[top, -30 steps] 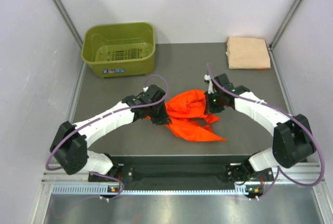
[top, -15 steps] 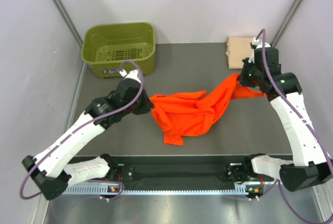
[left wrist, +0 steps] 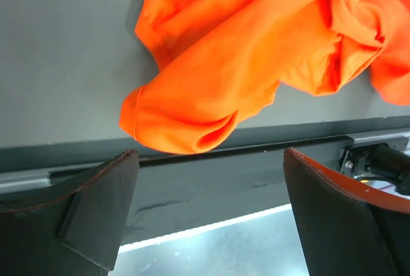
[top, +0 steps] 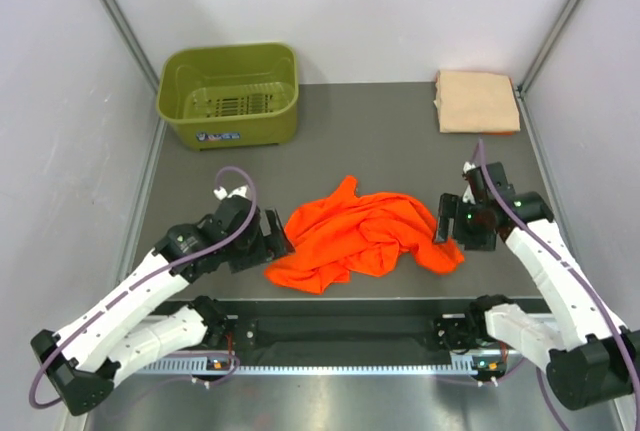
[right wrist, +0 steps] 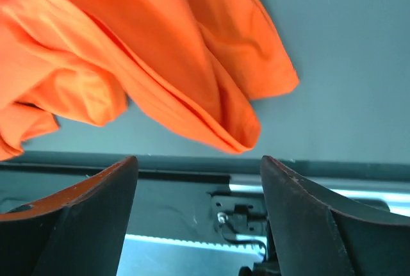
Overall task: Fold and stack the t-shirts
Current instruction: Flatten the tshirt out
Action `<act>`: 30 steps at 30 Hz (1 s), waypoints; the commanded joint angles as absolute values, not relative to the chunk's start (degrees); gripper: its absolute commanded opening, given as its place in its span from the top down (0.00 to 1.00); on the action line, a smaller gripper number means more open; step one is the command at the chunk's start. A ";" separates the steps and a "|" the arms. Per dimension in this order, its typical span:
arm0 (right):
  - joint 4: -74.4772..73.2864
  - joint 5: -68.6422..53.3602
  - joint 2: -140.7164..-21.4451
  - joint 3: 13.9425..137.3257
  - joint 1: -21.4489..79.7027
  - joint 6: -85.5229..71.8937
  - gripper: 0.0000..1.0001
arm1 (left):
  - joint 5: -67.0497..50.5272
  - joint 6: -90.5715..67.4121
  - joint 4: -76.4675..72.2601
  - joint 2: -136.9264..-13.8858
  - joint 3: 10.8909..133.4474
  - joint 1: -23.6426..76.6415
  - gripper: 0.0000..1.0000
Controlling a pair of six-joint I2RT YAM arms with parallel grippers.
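Only basket label (top: 224, 136), unreadable, orange t-shirt (top: 360, 236) crumpled

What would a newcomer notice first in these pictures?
A crumpled bright orange cloth t-shirt lies near the front of the grey table, between the open left hand and right hand. A folded pale peach-tan cloth t-shirt sits at the far right corner, an olive-green plastic basket far left.

Pale walls (top: 350, 11), dark grey table (top: 370, 141), metal corner posts (top: 118, 23)

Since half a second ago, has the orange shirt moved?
Yes. The orange shirt has dropped back toward the arms, away from the folded peach shirt at the far right corner.
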State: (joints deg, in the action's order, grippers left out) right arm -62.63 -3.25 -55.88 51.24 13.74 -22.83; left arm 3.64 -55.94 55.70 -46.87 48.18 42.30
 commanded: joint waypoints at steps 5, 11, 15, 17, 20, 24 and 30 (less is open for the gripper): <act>-51.52 -6.85 -67.02 59.22 14.24 -19.78 0.27 | 4.49 -35.53 39.21 -69.05 65.98 41.31 0.09; -49.13 -7.74 -83.02 67.66 16.26 -17.84 0.30 | 1.32 -19.71 42.00 -103.81 88.91 38.23 0.04; -50.45 -3.17 -89.81 70.66 16.08 -17.31 0.25 | 0.62 -15.21 47.46 -118.54 105.52 36.83 0.02; -50.01 -2.72 -92.88 70.75 15.65 -16.79 0.23 | 0.26 -14.85 47.46 -123.02 109.23 35.95 0.03; -49.13 -2.02 -96.06 70.05 15.38 -16.70 0.23 | -2.10 -14.94 46.58 -126.11 110.21 34.64 0.05; -47.55 1.13 -98.26 69.43 14.68 -16.79 0.27 | -9.02 -15.38 45.36 -127.79 109.17 32.79 0.21; -45.18 1.24 -97.91 67.07 11.08 -16.70 0.35 | -13.89 -18.01 41.84 -126.48 105.12 31.99 0.77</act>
